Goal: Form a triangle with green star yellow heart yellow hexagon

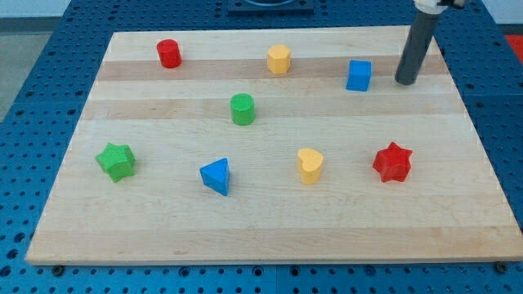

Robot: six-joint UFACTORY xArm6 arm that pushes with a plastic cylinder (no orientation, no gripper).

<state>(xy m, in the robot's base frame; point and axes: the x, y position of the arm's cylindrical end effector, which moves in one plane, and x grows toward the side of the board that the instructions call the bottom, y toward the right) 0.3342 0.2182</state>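
The green star lies at the view's left on the wooden board. The yellow heart lies right of centre, toward the view's bottom. The yellow hexagon lies near the view's top, about at the middle. My tip rests on the board at the view's top right, just right of the blue cube, not touching it. It is far from the star, the heart and the hexagon.
A red cylinder stands at the top left. A green cylinder stands near the centre. A blue triangle lies between the star and the heart. A red star lies at the right. The board's edges border a blue pegboard.
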